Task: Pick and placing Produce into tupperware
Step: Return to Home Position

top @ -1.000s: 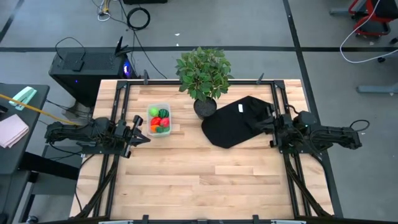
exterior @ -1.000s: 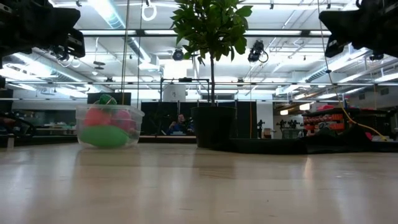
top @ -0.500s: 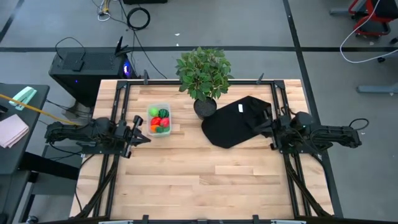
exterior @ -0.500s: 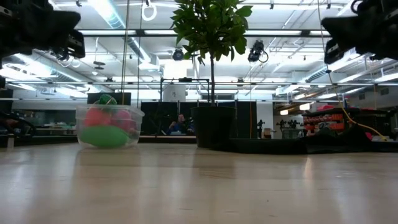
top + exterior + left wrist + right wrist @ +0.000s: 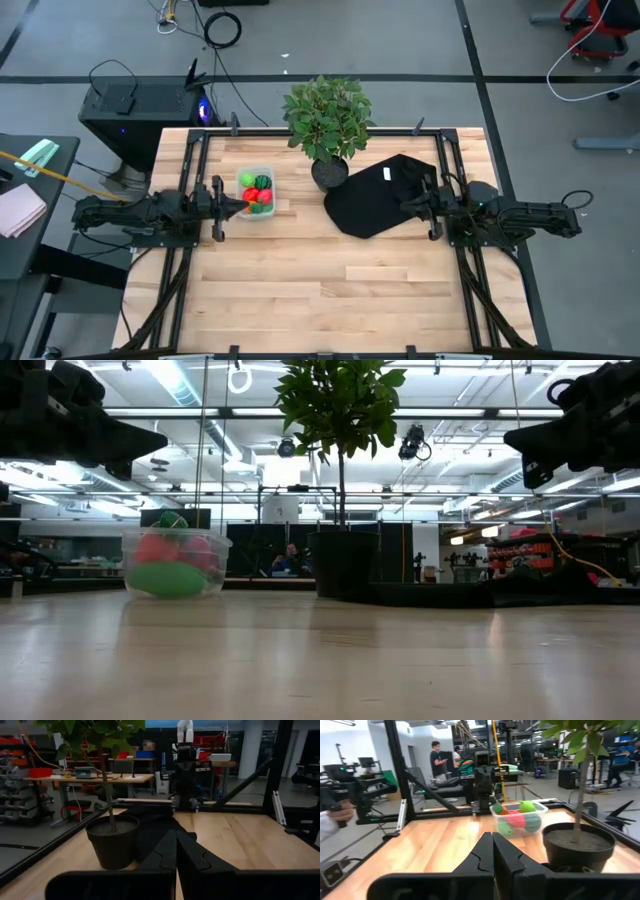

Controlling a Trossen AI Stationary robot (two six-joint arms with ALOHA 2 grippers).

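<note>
Near the table's left edge, holds left gripper (image 5: 230, 198) level and raised, fingers pressed together, tip just beside tupperware (image 5: 255, 169) containing the produce (image 5: 258, 195). Opposite, holds right gripper (image 5: 408, 203) above black cloth (image 5: 362, 208), fingers likewise together.

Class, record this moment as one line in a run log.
left gripper: shut, raised beside clear whitish plastic tub | right gripper: shut, raised over black cloth sheet | colourful toy produce: inside tub

Smooth pale wood table (image 5: 330, 290), slight sheen; clear plastic tupperware (image 5: 241, 174); matt black cloth (image 5: 372, 210)
</note>
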